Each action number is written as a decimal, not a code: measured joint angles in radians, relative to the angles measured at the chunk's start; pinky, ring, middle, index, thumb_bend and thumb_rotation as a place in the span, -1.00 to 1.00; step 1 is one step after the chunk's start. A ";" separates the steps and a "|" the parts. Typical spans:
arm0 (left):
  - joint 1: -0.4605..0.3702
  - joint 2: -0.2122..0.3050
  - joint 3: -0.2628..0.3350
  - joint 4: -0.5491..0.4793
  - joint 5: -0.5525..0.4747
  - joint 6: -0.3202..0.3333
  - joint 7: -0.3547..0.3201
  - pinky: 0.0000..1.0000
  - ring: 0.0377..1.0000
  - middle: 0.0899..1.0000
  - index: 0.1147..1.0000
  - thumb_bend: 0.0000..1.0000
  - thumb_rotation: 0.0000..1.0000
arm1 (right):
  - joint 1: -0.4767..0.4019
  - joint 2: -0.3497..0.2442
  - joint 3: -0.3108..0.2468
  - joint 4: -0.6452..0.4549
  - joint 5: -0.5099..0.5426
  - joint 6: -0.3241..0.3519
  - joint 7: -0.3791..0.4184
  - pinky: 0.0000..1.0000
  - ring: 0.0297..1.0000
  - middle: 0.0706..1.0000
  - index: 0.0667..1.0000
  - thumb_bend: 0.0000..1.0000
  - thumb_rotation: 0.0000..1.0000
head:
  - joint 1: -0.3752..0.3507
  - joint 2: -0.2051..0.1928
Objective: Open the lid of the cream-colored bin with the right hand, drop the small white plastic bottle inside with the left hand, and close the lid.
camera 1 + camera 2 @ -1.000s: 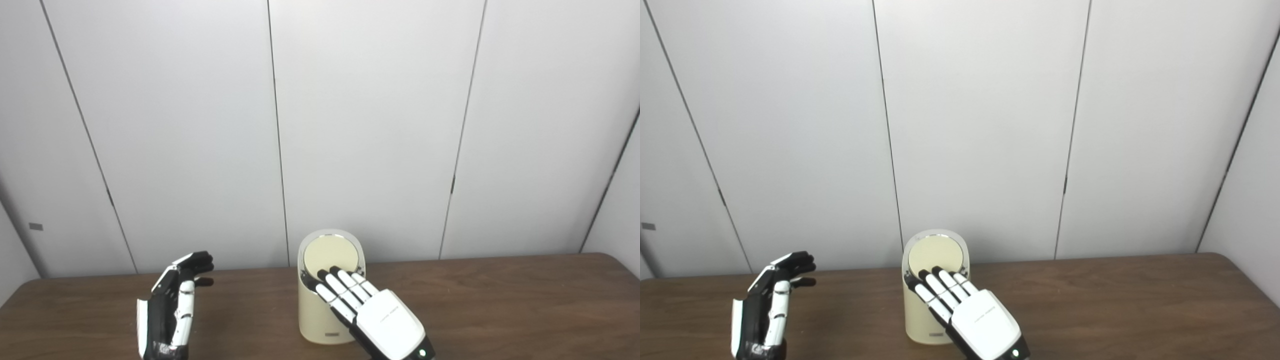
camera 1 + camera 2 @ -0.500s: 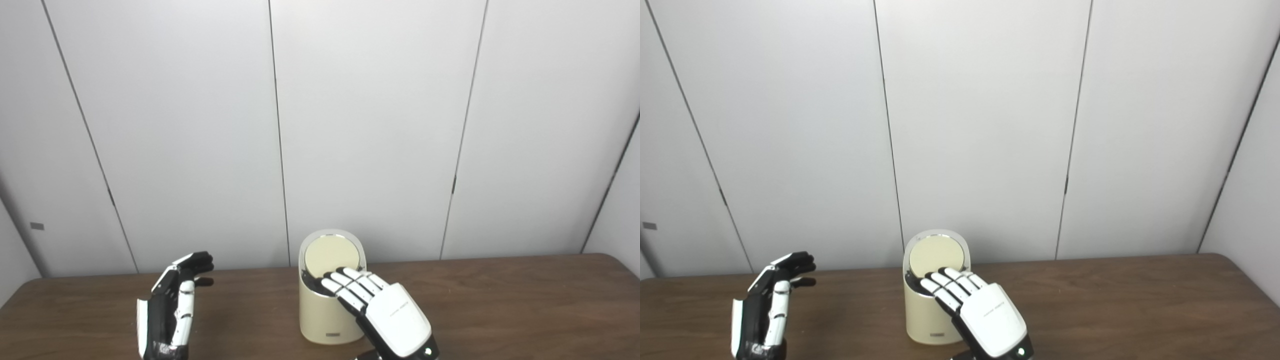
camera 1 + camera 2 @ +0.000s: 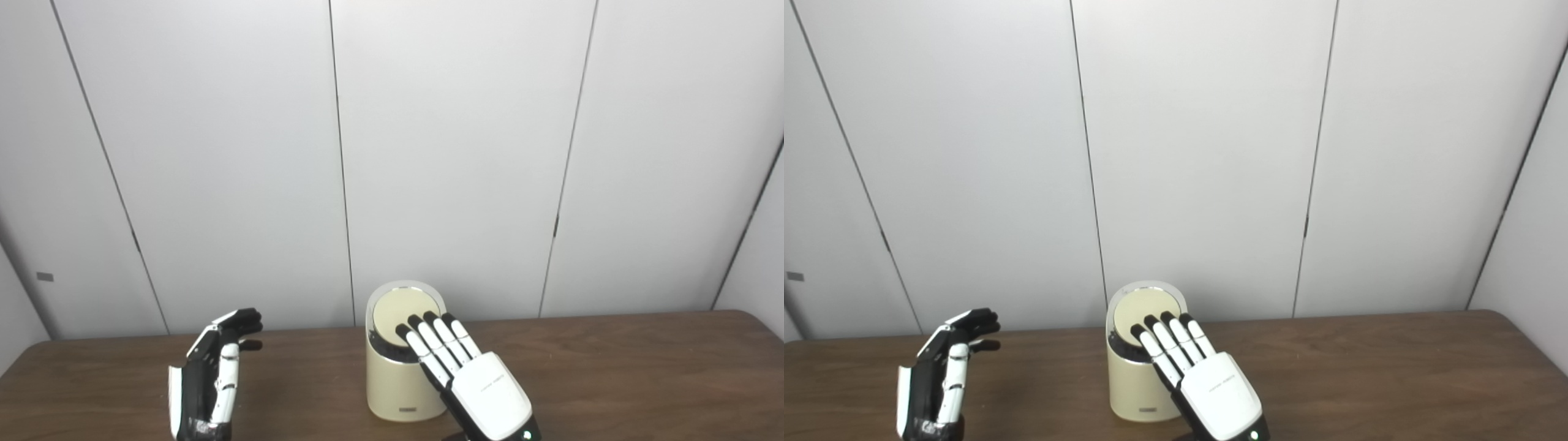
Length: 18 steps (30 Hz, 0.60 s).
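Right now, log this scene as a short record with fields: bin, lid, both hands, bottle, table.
bin: cream-colored bin, upright on the table
lid: lid raised, dark opening showing below it
right hand: right hand open, fingers extended over the bin's opening in front of the lid
left hand: left hand open, empty, off to the bin's left
bottle: not in view
table: brown wooden table

Both head cameras look forward and slightly down from above and behind both hands, facing the wall. They share the table, the bin ahead of the right hand, and the left hand off to the left.
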 measured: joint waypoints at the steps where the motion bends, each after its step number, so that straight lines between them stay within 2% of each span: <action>1: 0.000 0.000 0.000 0.000 0.000 0.000 0.000 0.14 0.32 0.31 0.26 -0.54 0.46 | 0.000 0.000 0.000 0.000 0.000 0.000 0.000 1.00 1.00 1.00 1.00 0.79 0.27 | 0.000 0.000; 10: 0.000 0.000 0.000 0.002 0.000 0.000 0.001 0.14 0.31 0.30 0.26 -0.55 0.44 | 0.007 0.001 -0.013 -0.009 -0.003 0.019 0.019 1.00 1.00 1.00 1.00 0.77 0.33 | 0.002 -0.002; 11: 0.000 0.000 0.000 0.002 0.000 0.000 0.002 0.14 0.32 0.31 0.26 -0.53 0.44 | 0.010 0.002 -0.020 -0.008 0.008 0.022 0.021 1.00 1.00 1.00 1.00 0.60 0.45 | 0.002 -0.002; 12: 0.000 0.000 0.000 0.002 0.000 0.000 0.002 0.15 0.33 0.32 0.27 -0.50 0.42 | 0.014 0.005 -0.034 -0.003 0.026 0.015 0.015 1.00 1.00 1.00 1.00 0.27 0.60 | 0.002 -0.002; 13: 0.000 0.000 -0.001 0.002 0.000 0.000 0.001 0.15 0.33 0.32 0.28 -0.49 0.42 | 0.019 0.009 -0.048 0.004 0.049 0.003 -0.004 1.00 1.00 1.00 1.00 0.15 0.65 | 0.002 -0.002; 14: 0.000 0.000 0.000 0.002 0.000 0.000 0.000 0.15 0.33 0.33 0.28 -0.49 0.38 | 0.023 0.014 -0.069 0.018 0.087 -0.013 -0.029 0.91 1.00 1.00 1.00 -0.15 0.68 | 0.002 0.000; 15: 0.000 0.000 0.000 0.002 0.000 0.000 -0.001 0.14 0.33 0.32 0.28 -0.49 0.33 | 0.025 0.018 -0.090 0.041 0.136 -0.048 -0.057 0.72 0.91 0.95 0.93 -0.42 0.59 | 0.002 0.000; 17: -0.001 0.000 0.001 0.002 -0.001 0.000 -0.002 0.14 0.33 0.32 0.28 -0.49 0.28 | 0.030 0.023 -0.142 0.075 0.235 -0.105 -0.096 0.54 0.79 0.85 0.83 -0.56 0.46 | 0.000 -0.002; 18: -0.001 0.000 0.002 0.002 -0.002 0.000 -0.003 0.14 0.32 0.32 0.28 -0.48 0.19 | 0.034 0.028 -0.175 0.082 0.288 -0.133 -0.112 0.41 0.66 0.72 0.69 -0.57 0.29 | 0.000 -0.002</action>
